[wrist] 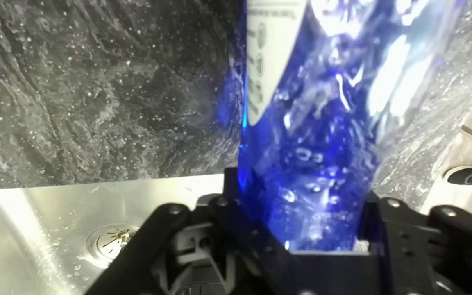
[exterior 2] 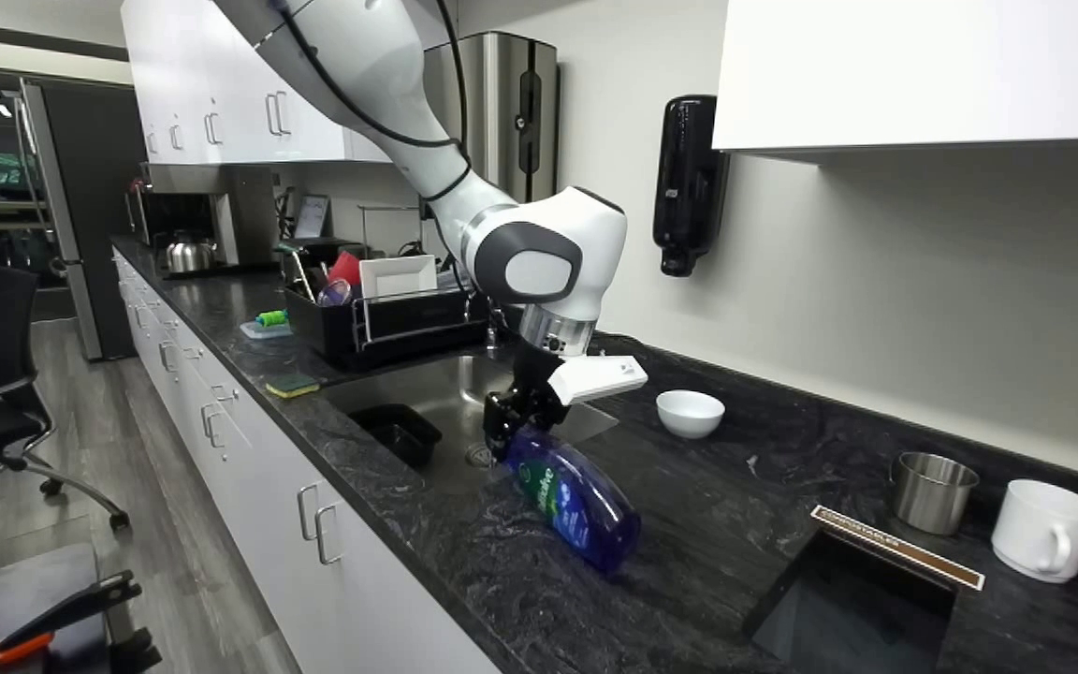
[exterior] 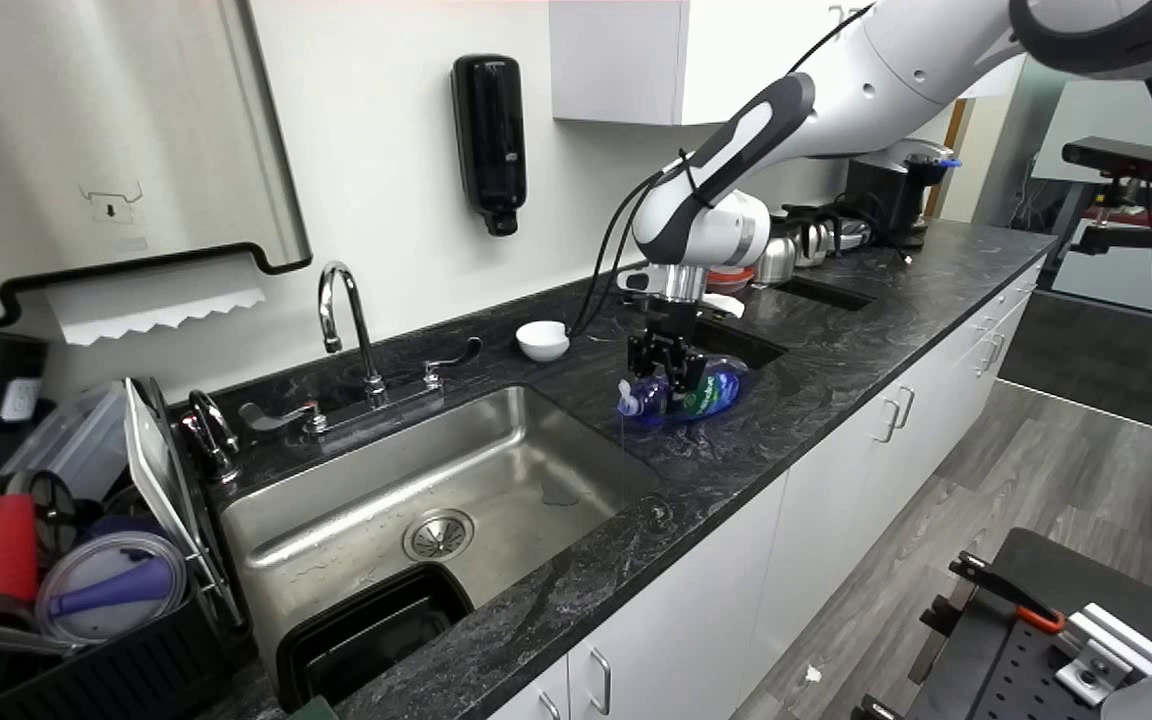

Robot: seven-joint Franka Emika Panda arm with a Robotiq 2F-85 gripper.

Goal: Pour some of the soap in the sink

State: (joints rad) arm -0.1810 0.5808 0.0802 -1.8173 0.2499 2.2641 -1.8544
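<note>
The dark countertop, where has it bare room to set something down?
Bare countertop lies between the white bowl and the steel cup, and between the compostables opening and the front edge. Crowded: the packed dish rack, and by the sink, where the tool grips the soap bottle.

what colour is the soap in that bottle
The soap is deep blue, showing best in the wrist view.
</note>
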